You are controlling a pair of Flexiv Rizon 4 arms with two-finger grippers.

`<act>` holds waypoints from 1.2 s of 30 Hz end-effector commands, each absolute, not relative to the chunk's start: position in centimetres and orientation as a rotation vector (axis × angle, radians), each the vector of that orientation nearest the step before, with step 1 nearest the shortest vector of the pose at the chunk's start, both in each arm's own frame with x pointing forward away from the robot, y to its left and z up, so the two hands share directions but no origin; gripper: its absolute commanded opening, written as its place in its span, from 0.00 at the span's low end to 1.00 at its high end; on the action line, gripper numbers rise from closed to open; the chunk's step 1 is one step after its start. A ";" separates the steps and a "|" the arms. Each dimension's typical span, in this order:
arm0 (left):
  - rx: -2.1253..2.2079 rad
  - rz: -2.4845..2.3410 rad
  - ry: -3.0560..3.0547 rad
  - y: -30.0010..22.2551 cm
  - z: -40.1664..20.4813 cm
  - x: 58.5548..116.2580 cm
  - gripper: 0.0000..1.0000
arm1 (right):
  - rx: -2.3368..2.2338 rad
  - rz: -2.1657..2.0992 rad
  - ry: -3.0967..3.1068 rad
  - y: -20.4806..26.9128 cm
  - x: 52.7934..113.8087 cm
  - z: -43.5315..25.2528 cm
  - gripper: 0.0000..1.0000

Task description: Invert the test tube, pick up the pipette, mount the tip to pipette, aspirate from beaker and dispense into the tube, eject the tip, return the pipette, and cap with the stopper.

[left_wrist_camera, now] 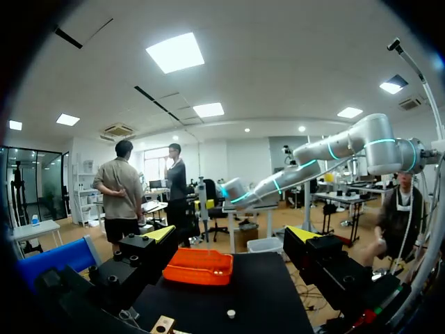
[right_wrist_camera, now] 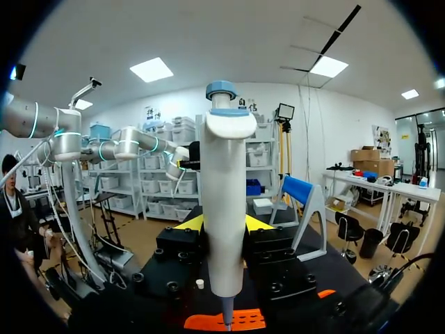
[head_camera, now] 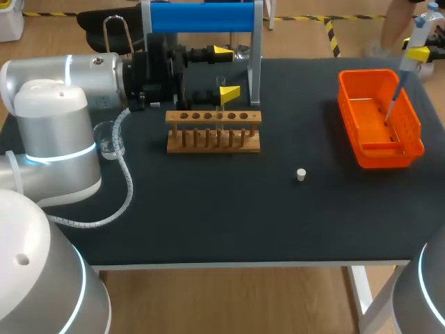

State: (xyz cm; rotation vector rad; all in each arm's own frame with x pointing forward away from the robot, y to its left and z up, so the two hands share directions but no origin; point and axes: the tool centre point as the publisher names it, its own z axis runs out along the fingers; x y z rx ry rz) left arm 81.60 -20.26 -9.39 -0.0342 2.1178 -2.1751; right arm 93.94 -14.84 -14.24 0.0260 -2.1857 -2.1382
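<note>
- While the right gripper (right_wrist_camera: pixel 224 224) clamps the white pipette (right_wrist_camera: pixel 224 202) between both fingers, its thin end points down into the orange basket (head_camera: pixel 386 158) at the table's right.
- Small white stopper (head_camera: pixel 301 175) lies on the table (head_camera: pixel 208 209), between basket and wooden test tube rack (head_camera: pixel 213 132).
- Left gripper (head_camera: pixel 226 69) sits behind the rack, fingers wide apart.

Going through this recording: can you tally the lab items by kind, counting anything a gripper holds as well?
Brown wooden tube rack: 1
Orange plastic basket: 1
Small white stopper: 1
Clear glass beaker: 1
Blue-topped metal stand: 1
White and blue pipette, held in the right gripper: 1
Clear glass test tube, in the rack: 1
Total clearly seen: 7
</note>
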 end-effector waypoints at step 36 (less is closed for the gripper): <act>-0.037 -2.175 2.113 -20.3 -9.4 81.5 1.00 | 0.032 -2.166 -2.222 -14.5 94.2 -14.1 0.00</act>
